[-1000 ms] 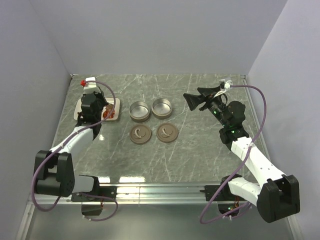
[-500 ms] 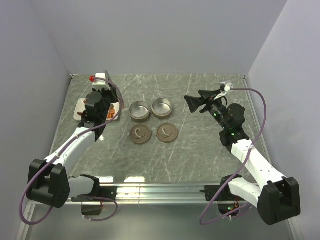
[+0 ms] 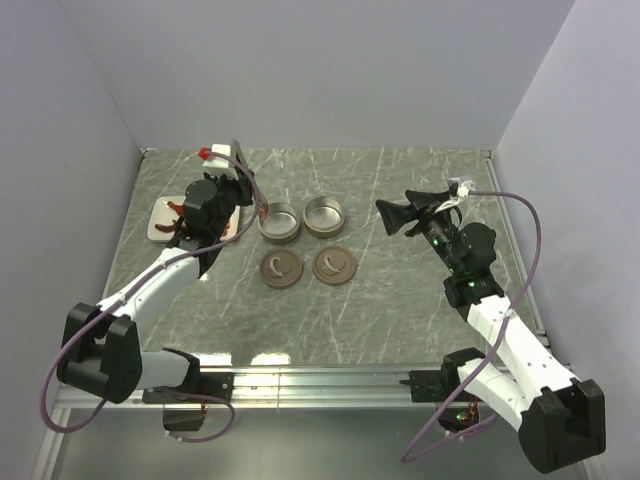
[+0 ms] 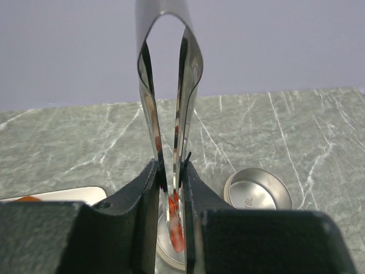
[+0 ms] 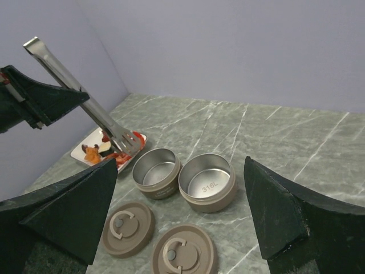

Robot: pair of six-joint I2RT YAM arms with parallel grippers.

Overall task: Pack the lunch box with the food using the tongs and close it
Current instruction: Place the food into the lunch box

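Left gripper (image 4: 171,188): was clamped on tongs (image 4: 168,57), pinching a red piece (image 4: 175,234) above left tin (image 5: 155,172), likely for dropping.
Right gripper (image 3: 397,216): spread wide, empty, parked clear.
Food (image 5: 105,151): remainder lay on plate (image 5: 78,150).

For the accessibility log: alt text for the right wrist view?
The left claw holds steel tongs, tips down by the food on a white plate. Beside it, two open tins with brown lids in front, seen between the right claw's open fingers.

Far left on tabletop (image 3: 400,320): plate (image 3: 158,225), food (image 5: 95,152) on it. Right of it, left tin (image 3: 279,222) beside right tin (image 3: 324,215); left lid (image 3: 280,267), right lid (image 3: 334,265) just before them.
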